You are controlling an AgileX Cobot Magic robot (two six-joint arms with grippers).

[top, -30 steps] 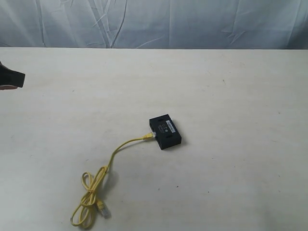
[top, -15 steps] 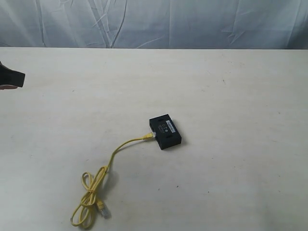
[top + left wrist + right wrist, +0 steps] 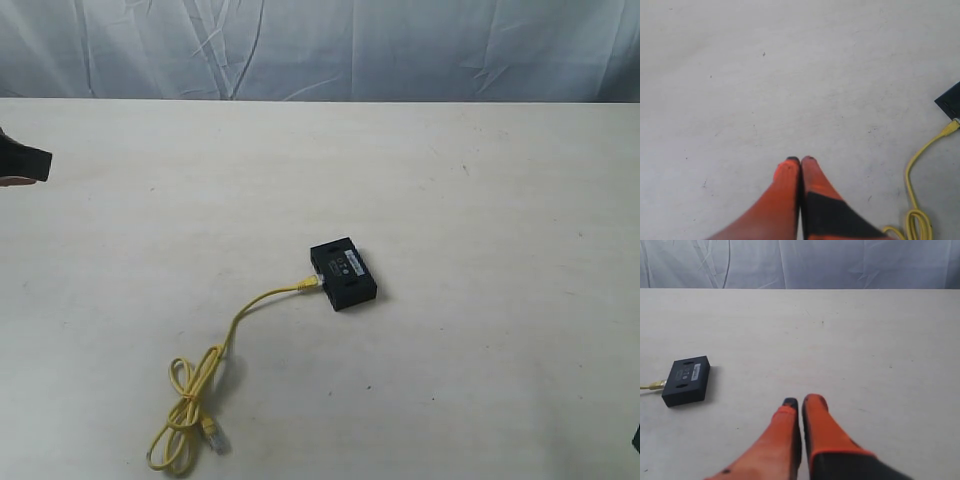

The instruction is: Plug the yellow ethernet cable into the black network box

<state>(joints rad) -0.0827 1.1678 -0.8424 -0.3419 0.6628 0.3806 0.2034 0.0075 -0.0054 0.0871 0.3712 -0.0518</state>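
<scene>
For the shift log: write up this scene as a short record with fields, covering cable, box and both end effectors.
yellow ethernet cable: on the table, partly looped, one plug at the black network box's side
free plug: beside the loop, on the table
black network box: flat, label up
left end effector: shut, empty
right end effector: shut, empty

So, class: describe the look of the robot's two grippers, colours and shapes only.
The left gripper has two tapering orange fingers with dark tips, one carrying a black patch further back. The right gripper shows the same orange fingers, black behind them. No cables or markings show.
</scene>
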